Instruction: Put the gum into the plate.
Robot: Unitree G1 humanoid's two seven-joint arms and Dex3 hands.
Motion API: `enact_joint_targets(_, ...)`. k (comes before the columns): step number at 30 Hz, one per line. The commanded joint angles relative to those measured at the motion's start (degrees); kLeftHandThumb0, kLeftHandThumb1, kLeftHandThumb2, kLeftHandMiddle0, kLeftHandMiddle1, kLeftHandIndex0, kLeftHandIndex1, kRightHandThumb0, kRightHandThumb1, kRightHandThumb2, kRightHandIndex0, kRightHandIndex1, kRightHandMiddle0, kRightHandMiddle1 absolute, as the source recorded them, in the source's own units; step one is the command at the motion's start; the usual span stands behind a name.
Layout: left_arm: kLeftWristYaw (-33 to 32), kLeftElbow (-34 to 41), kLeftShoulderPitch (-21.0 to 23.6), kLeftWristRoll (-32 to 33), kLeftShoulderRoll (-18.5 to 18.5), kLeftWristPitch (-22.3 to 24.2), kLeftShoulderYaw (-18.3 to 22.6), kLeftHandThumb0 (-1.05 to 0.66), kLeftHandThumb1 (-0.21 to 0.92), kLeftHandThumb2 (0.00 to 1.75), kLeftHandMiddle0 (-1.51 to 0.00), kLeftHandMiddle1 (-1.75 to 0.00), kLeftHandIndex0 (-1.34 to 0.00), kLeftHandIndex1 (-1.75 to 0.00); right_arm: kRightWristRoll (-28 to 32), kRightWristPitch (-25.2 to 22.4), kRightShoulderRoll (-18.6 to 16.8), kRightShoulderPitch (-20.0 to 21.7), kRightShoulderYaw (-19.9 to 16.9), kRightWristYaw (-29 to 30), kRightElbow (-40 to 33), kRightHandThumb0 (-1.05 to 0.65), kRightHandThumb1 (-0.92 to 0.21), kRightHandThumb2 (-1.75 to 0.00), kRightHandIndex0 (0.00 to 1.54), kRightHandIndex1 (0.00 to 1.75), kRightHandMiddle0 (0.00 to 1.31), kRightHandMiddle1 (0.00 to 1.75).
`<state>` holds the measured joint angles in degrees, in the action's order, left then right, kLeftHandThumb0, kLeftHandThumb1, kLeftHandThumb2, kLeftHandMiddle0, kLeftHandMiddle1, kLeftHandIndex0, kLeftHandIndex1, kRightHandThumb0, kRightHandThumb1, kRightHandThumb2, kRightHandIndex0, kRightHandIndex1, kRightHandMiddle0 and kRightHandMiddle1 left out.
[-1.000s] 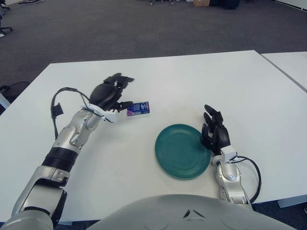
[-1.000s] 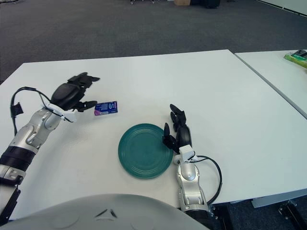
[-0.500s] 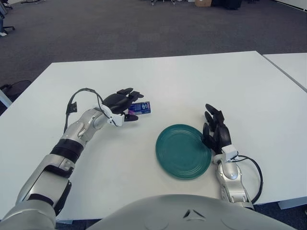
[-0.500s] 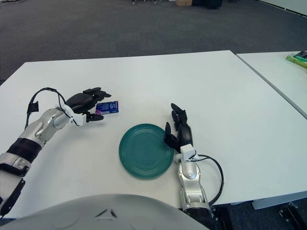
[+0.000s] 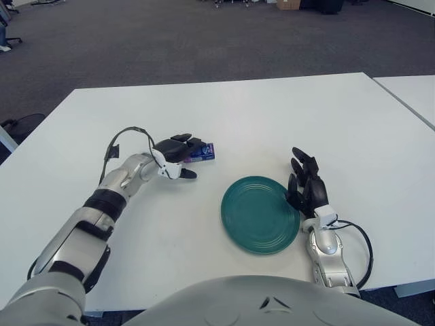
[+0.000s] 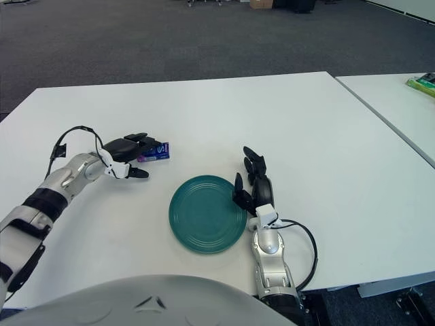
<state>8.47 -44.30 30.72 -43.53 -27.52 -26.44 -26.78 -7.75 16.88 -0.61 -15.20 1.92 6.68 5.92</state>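
A small blue and purple gum pack [image 5: 204,151] lies flat on the white table [image 5: 272,115], up and to the left of the teal plate [image 5: 234,204]. My left hand [image 5: 190,158] is low on the table at the pack's left end. Its fingers [image 5: 182,141] reach over that end, and the thumb [image 5: 188,174] is spread apart below the pack, so nothing is clamped. My right hand [image 5: 307,190] shows beside the plate's right rim, fingers spread and holding nothing. The plate has nothing in it.
A second white table [image 6: 401,102] stands at the right across a narrow gap, with a green packet [image 6: 421,83] on it. Grey carpet lies beyond the far edge. Bare tabletop separates the gum from the plate.
My left hand has come down from above and left of the gum to table level, and its fingers now reach over the pack's left end. The gum, plate and right hand stayed put.
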Motion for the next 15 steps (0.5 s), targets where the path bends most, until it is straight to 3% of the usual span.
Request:
enact_joint_targets(1, -2.8, -9.1, 3.6, -2.3, 1.3, 0.3, -2.6, -1.05, 0.92, 0.36, -0.08, -0.01, 0.0, -0.66, -0.2, -7.2, 0.6, -4.4, -1.0, 0.2, 5.6, -0.62, -0.92, -0.9, 0.3, 0.02, 0.0, 0.63)
enact_joint_targets(6, -6.8, -14.1, 6.0, -3.6, 2.4, 1.4, -4.8, -1.05, 0.92, 0.36, -0.11, -0.02, 0.0, -0.73, -0.1, -7.8, 0.7, -4.3, -1.1, 0.2, 5.3, -0.62, -0.92, -0.9, 0.3, 0.01, 0.0, 0.63)
enact_joint_targets(9, -10.4, -16.6, 7.4, -6.0, 3.6, 5.8, -6.8, -1.05, 0.92, 0.37, -0.1, -0.01, 0.0, -0.73, 0.1, -8.0, 0.8, -4.1, -1.3, 0.1, 5.4, -0.62, -0.92, -0.9, 0.31, 0.02, 0.0, 0.63)
enact_joint_targets(15, -16.3, -21.2, 8.8, -7.2, 5.8, 9.7, -9.2, -1.05, 0.92, 0.42, -0.1, 0.0, 0.0, -0.74, 0.2, -8.1, 1.1, -3.9, -1.5, 0.0, 5.9, -0.62, -0.92, -0.9, 0.32, 0.02, 0.0, 0.62)
